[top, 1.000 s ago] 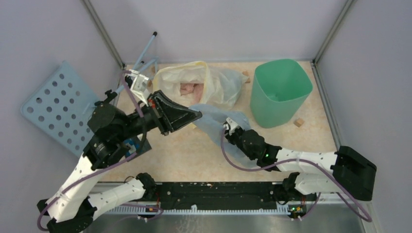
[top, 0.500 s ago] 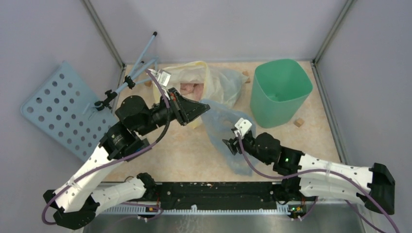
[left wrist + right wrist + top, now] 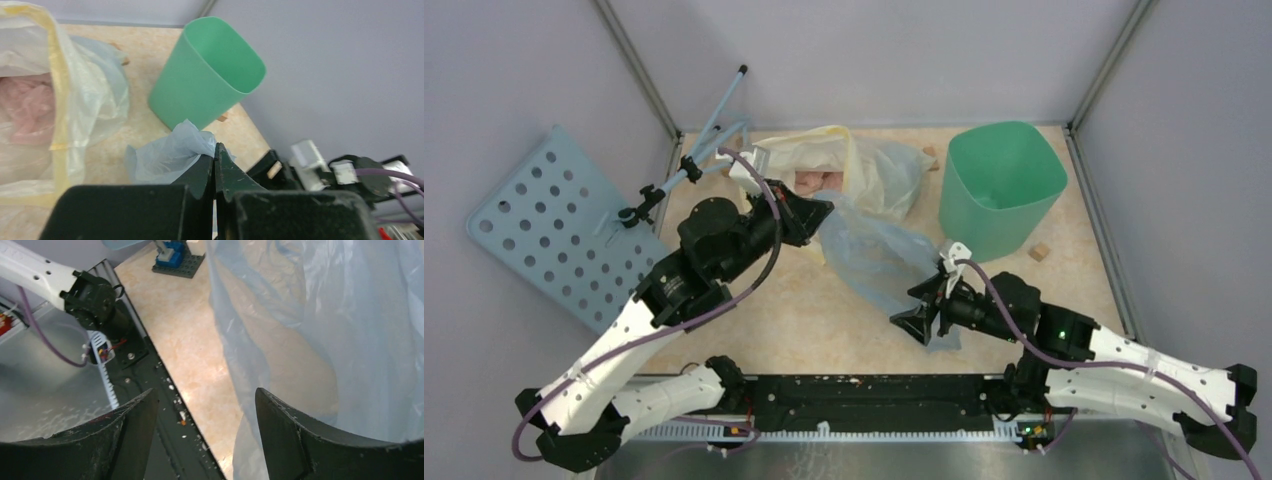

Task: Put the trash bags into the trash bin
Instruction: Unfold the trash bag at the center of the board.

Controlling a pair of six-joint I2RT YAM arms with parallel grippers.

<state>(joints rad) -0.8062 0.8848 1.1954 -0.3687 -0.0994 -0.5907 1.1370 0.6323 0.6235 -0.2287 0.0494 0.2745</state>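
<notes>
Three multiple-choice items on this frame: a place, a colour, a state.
1. Where on the table is the mint-green bin? A far right corner; B near left corner; C between the arm bases.
2. What colour is the rim of the whitish bag? A red; B yellow; C black.
3. The left gripper is: A open above the bin; B open, empty; C shut on the pale-blue bag.
Key: 1 A, it stands at the far right; 2 B, a yellow band edges its mouth; 3 C, its jaws pinch a blue fold.
</notes>
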